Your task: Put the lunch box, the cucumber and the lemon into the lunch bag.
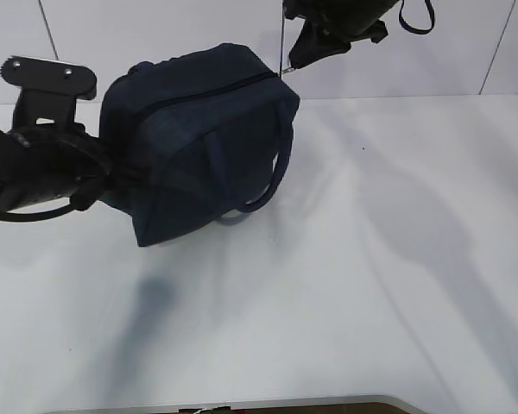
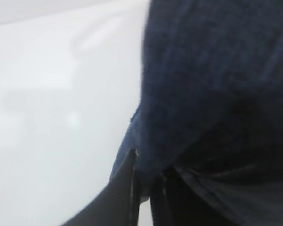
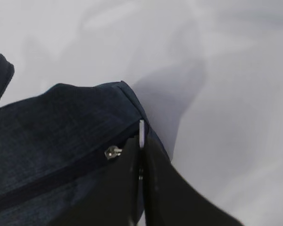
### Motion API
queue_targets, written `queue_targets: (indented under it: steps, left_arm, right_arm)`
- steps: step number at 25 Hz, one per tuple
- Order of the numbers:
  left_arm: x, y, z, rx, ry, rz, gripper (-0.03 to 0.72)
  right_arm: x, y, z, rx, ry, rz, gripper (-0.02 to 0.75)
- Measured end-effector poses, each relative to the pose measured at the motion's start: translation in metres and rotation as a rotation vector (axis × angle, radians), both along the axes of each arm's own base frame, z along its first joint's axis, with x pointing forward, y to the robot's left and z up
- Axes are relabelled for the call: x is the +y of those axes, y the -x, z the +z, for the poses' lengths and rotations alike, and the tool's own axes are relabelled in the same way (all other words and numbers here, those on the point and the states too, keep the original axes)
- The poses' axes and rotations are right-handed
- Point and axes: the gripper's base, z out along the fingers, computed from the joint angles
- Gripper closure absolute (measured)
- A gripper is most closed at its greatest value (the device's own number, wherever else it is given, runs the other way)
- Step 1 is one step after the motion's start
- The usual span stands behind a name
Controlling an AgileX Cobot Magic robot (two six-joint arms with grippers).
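Observation:
The dark navy lunch bag (image 1: pixel 198 138) hangs tilted above the white table, its top zipper shut. My left gripper (image 1: pixel 112 177) is shut on the fabric at the bag's left end; the left wrist view shows cloth (image 2: pixel 212 70) pinched between the fingers (image 2: pixel 132 188). My right gripper (image 1: pixel 287 62) is at the bag's upper right corner, shut on the silver ring pull (image 3: pixel 142 132), next to the zipper slider (image 3: pixel 113 151). The bag also shows in the right wrist view (image 3: pixel 61 127). The lunch box, cucumber and lemon are out of view.
The white table (image 1: pixel 371 285) spreads under and to the right of the bag, with a white wall behind. A loop handle (image 1: pixel 278 172) hangs off the bag's right side. The table's front edge runs along the bottom.

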Motion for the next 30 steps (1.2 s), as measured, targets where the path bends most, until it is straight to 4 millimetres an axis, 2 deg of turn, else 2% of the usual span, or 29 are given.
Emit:
queue_targets:
  steps: [5, 8, 14, 21, 28, 30]
  left_arm:
    - [0.014, -0.007, 0.0, -0.009, -0.011, 0.052, 0.69]
    - [0.016, -0.011, -0.008, -0.001, -0.033, 0.072, 0.69]
    - [0.016, -0.016, -0.026, 0.024, -0.08, 0.085, 0.69]
    - [0.016, -0.017, -0.029, 0.025, -0.091, 0.086, 0.69]
    - [0.016, -0.017, -0.029, 0.025, -0.091, 0.086, 0.69]
    - [0.016, -0.017, -0.029, 0.03, -0.089, 0.082, 0.69]
  right_arm:
    - [0.002, 0.001, 0.0, -0.006, 0.002, 0.027, 0.733]
    - [0.003, 0.002, 0.0, -0.033, 0.016, 0.075, 0.733]
    - [0.004, 0.002, 0.001, -0.063, 0.039, 0.121, 0.733]
    - [0.002, 0.002, -0.002, -0.062, 0.073, 0.122, 0.733]
    - [0.001, 0.02, -0.015, 0.045, 0.129, 0.128, 0.733]
    - [0.002, 0.03, -0.01, 0.055, 0.139, 0.144, 0.733]
